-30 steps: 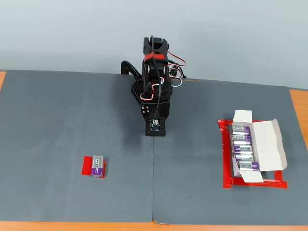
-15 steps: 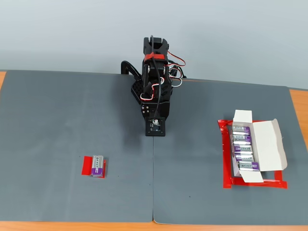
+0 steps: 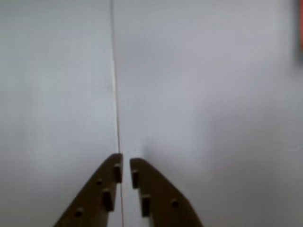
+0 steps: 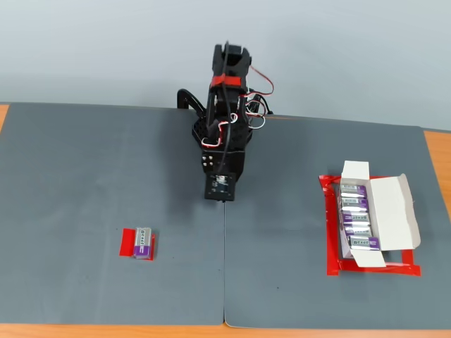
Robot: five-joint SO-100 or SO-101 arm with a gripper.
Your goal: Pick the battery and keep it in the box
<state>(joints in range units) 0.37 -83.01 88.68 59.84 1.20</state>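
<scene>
Black arm has swung slightly left w/ claw (image 3: 126,165) nearly closed, empty.

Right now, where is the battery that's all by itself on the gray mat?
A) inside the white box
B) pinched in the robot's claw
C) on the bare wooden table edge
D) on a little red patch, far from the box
D: in the fixed view the battery lies on the red patch at the mat's left, far from the box, and the gripper holds nothing.

The arm (image 4: 224,120) has straightened up and swung a touch toward the fixed view's left, its gripper (image 4: 219,199) now sitting slightly higher.
</scene>
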